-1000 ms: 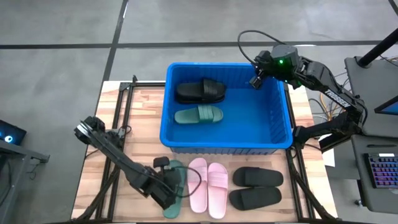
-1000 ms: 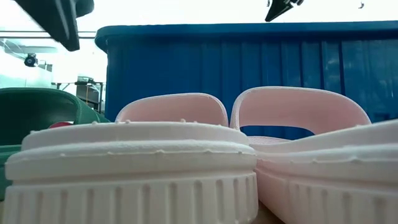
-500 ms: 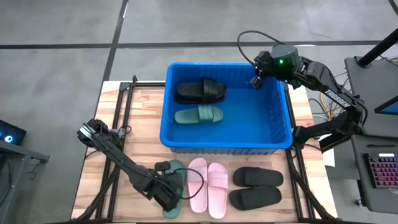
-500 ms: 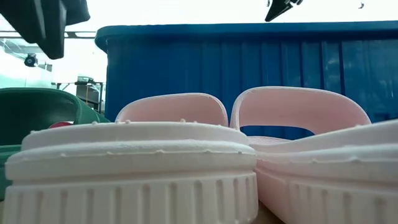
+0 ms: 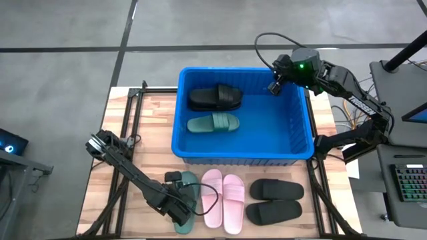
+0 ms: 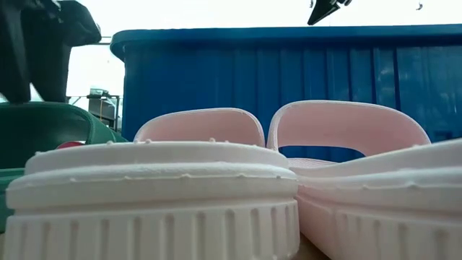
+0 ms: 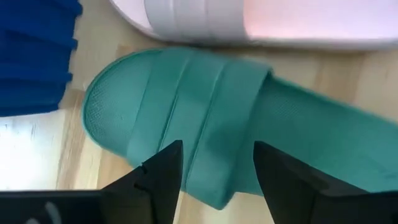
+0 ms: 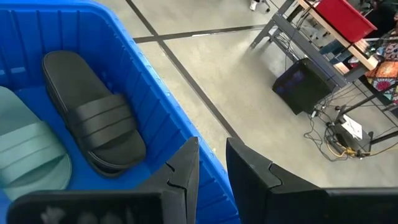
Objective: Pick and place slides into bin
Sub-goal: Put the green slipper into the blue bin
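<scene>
A dark green slide lies sole down on the table near the front edge, left of the pink pair. A black pair lies to the right of the pink pair. My left gripper is open just above the green slide's strap, one finger on each side of it. I cannot tell whether it touches. The blue bin holds a black slide and a green slide. My right gripper hangs over the bin's far right corner, open by a narrow gap and empty.
The bin's near wall rises right behind the slides on the table. Bare wood lies left of the bin. The pink pair lies close beside the green slide. My left gripper shows as a dark shape above the green slide.
My left gripper has gone down toward the green slide on the table and a little toward the near edge. My right arm has kept still. No slide has moved.
</scene>
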You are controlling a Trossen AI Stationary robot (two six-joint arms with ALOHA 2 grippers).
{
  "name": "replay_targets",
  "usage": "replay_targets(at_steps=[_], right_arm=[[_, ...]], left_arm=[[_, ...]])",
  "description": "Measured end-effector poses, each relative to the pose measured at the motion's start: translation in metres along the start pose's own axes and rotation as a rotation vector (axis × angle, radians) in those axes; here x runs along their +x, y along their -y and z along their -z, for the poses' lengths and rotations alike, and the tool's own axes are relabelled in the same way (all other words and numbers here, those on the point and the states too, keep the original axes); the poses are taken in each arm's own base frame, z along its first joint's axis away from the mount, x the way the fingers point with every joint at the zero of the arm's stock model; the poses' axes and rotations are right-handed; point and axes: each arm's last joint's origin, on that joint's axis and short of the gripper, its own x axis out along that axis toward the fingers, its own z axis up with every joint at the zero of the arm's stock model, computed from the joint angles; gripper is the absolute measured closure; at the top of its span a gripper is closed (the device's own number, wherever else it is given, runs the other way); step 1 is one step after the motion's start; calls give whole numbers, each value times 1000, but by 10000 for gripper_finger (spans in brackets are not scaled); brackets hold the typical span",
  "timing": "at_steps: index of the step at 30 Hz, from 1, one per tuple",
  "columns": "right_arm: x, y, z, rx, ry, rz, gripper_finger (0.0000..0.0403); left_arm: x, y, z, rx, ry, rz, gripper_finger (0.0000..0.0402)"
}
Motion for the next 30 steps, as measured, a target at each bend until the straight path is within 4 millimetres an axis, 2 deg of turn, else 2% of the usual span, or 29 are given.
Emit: replay_targets(at_steps=[10,21,25,30], right_arm=[[0,0,0,-8,0,0,330],[0,0,0,-20,-1,1,330],[0,0,0,-26,0,0,330],[0,0,0,-26,0,0,330]], left_arm=[[5,-1,2,107,30,-29,231],[17,-4,16,250,-2,-69,231],[20,-6,17,251,15,-103,231],[25,-10,19,150,19,-126,232]])
